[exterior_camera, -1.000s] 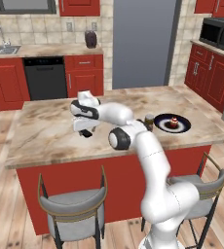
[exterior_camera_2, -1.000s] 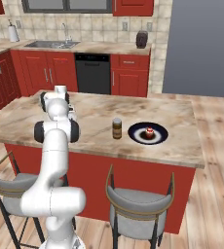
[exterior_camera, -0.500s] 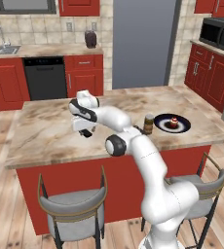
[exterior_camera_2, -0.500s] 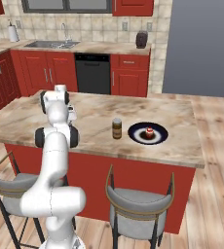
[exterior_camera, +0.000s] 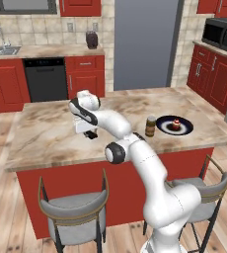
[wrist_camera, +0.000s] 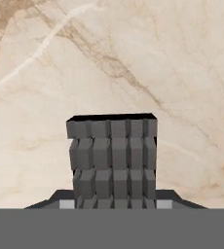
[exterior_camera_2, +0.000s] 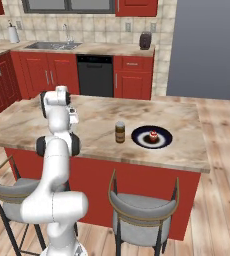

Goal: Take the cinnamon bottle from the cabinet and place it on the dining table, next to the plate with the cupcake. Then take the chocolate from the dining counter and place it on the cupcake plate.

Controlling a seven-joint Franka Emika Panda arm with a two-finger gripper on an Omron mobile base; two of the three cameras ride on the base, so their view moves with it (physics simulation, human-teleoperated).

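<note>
Seen from the hand, the chocolate, a flat dark segmented bar, lies on the beige marbled dining table and runs down between the fingertips of my gripper, which is shut on it. In the left base view the gripper points down at the left middle of the dining table, with the chocolate a dark spot under it. To the right stands the cinnamon bottle, upright beside the dark plate that holds the cupcake.
Two grey stools stand at the island's near side. Behind the island a wall counter carries a sink and a dark jar. A microwave sits at the far right, beside a tall grey fridge.
The jaws have closed on the chocolate bar. The hand has stayed low over the same spot on the table, and the bottle and plate have not moved.
</note>
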